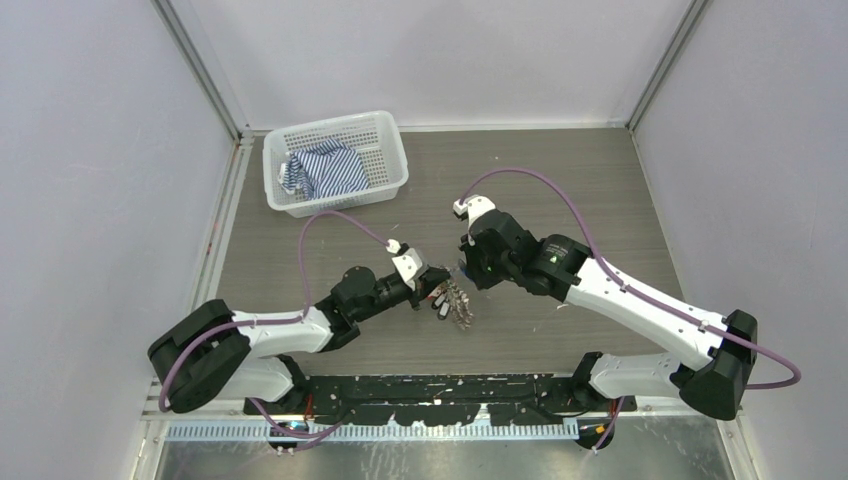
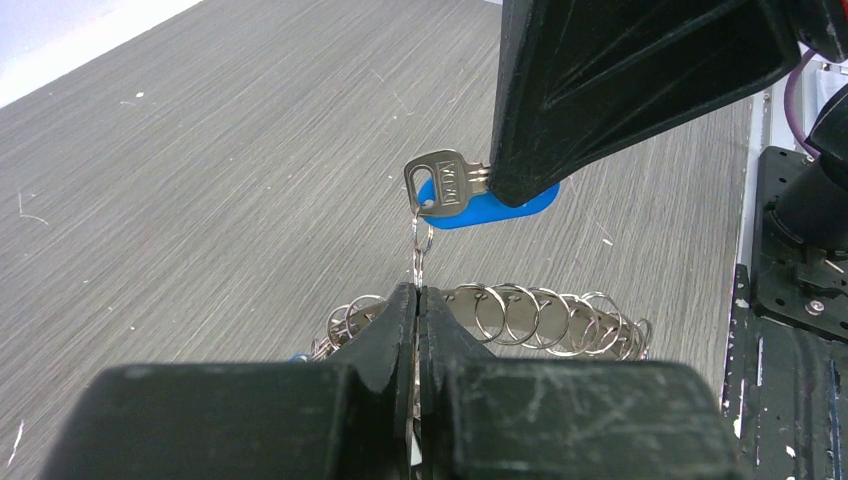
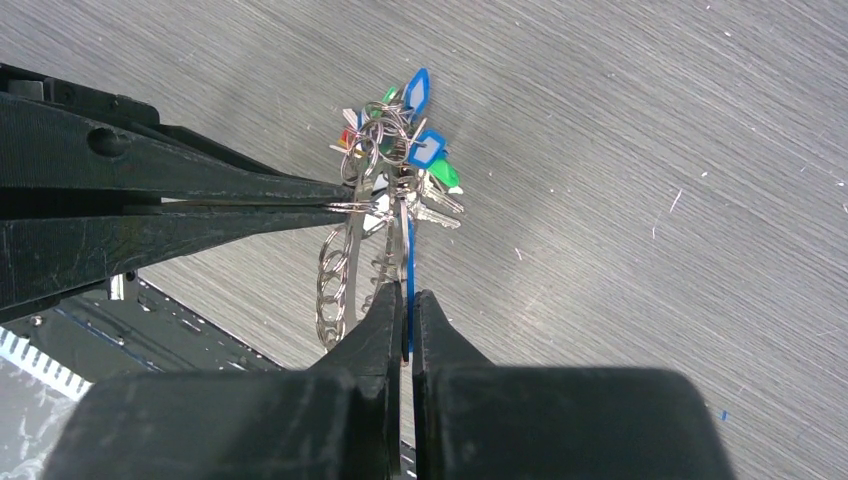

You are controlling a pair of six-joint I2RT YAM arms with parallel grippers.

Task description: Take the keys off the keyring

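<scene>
Left gripper (image 2: 415,300): jaws together, clamped on the thin keyring (image 3: 352,265). Right gripper (image 3: 405,305): jaws together, clamped on the blade of one key (image 2: 445,183) with a blue tag (image 2: 500,210), over the table (image 1: 560,180). This key's small ring is not yet off the keyring, and the other keys (image 3: 400,140) hang bunched just beside it. Judged progress: early, with nearly the whole bunch left to remove

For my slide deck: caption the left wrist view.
Left gripper clamps the keyring; right gripper pinches one blue-tagged key.
</scene>
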